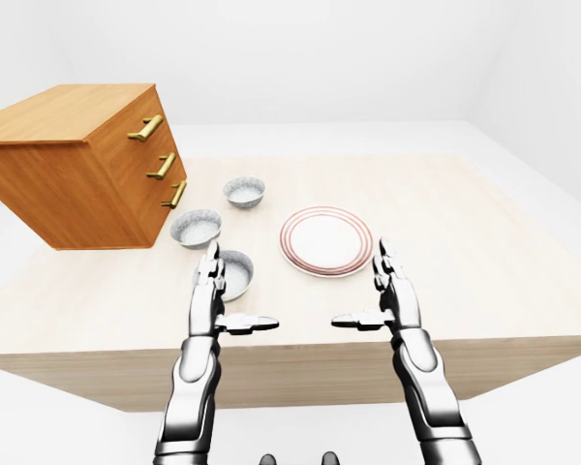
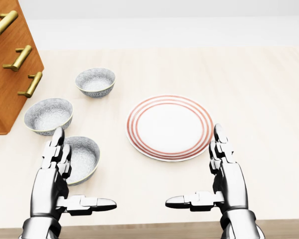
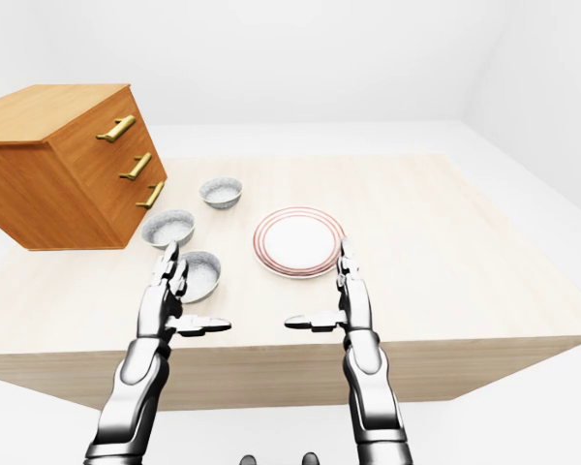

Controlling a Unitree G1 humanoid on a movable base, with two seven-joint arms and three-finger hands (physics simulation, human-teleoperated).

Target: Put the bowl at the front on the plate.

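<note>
Head view, single moment.

Progress: no part of the task is done, as far as the pictures show.
- At the left of the view the wooden drawer cabinet (image 2: 2,104) stands on the table (image 2: 259,89), apart from the work.
- Next to the right is the nearest bowl (image 2: 84,157), lowest in the view of the bowl row. I judge it to be the one "at the front". It sits upright on the table, left of the plate and apart from it.
- The left hand (image 2: 52,184) hangs at this bowl's left rim. Its fingers (image 2: 57,144) are straight, the thumb stuck out sideways, closed on nothing. The fingertips overlap the rim in the view; whether they touch cannot be told.
- At centre the plate (image 2: 169,127), white with red rings, is bare.
- Beyond it the right hand (image 2: 229,184) hovers near the plate's lower right edge. It too is open-fingered, thumb pointing inward, holding nothing.

Left to do, by judgement: close the left hand round the bowl, lift it, carry it rightward, set it inside the rings, let go. All of this is not yet begun.

Counts, left to right:
- Cabinet: 1, with 3 brass handles (image 2: 17,57).
- Bowls: 3, all grey-speckled and empty, in a diagonal row: the middle bowl (image 2: 48,115), the nearest bowl and the far one.
- Plate: 1.
- Hands: 2.
- Table: 1.
</note>
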